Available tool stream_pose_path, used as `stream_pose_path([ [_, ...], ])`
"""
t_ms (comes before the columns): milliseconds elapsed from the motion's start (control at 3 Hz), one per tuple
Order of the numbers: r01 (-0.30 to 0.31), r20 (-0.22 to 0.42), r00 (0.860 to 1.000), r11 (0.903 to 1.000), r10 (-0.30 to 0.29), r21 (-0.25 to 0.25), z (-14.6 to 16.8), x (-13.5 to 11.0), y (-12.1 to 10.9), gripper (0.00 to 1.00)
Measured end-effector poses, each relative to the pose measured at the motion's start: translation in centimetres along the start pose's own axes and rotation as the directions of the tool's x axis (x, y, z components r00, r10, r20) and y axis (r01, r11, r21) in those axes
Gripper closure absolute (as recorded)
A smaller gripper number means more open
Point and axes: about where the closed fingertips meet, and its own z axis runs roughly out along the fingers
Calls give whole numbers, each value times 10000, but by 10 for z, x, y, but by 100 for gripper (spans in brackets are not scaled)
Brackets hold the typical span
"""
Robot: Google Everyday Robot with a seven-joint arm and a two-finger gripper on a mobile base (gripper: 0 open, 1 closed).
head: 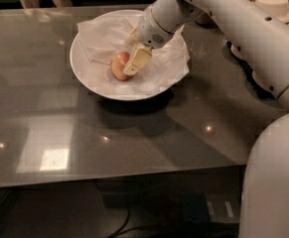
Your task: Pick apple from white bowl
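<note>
One apple point(117, 66) is lying in the middle of the white bowl point(109, 90) on crumpled paper point(99, 33). The gripper point(136, 62) is at the fruit (whether it is clamped or slack, I cannot tell). The grasping step seems to be going on. The next move is calling for a sure hold, then a straight lift clear of the rim.

Glossy grey table point(134, 148) with patches of reflected light, dark floor point(44, 212) and cables point(118, 221) beneath.
</note>
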Motion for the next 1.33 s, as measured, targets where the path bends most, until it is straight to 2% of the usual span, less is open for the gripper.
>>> stream_pose_path([
  [333,205,-299,9993,9996,-211,-210,24,-2,12,37],
  [667,130,-292,9995,9998,-135,-173,29,0,13,37],
  [1000,116,-272,9996,9998,-120,-159,30,0,12,55],
  [1333,116,-272,9996,9998,-120,-160,30,0,12,78],
])
